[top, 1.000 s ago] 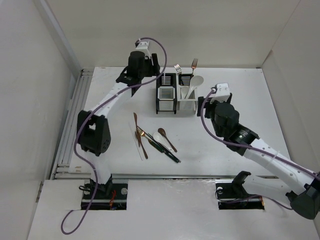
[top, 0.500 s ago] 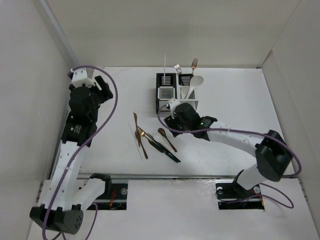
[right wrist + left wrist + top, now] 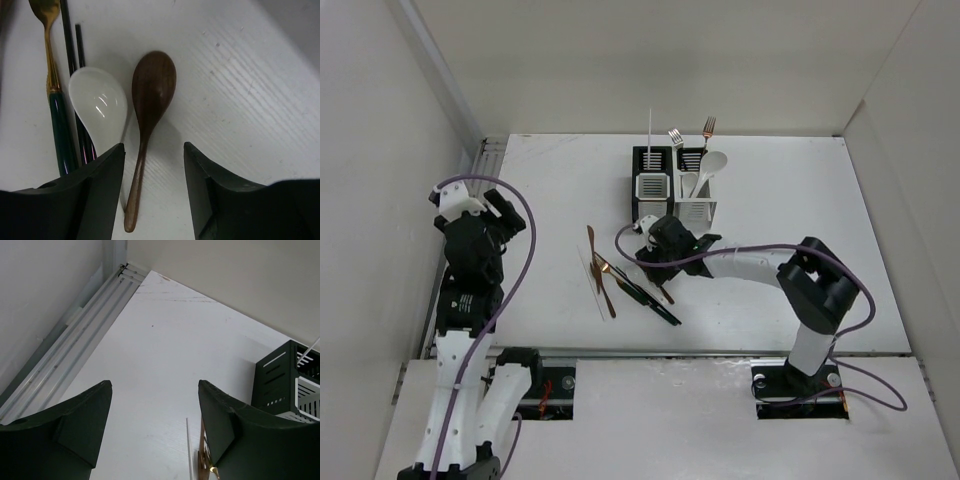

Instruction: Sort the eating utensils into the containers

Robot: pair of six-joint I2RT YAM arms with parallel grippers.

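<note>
Right gripper (image 3: 152,165) spread over brown spoon (image 3: 154,85) (half-hidden overhead); left gripper (image 3: 154,410) spread too.

You have a brown spoon (image 3: 150,100) of matt, grained wood and a glossy white, ceramic-looking soup spoon (image 3: 98,107). The gold utensil (image 3: 49,70): polished metal, dark glossy handle. The table (image 3: 260,90): matt white, finely ridged. Your right hand (image 3: 152,160) has matt black plastic fingers (image 3: 95,200).
</note>
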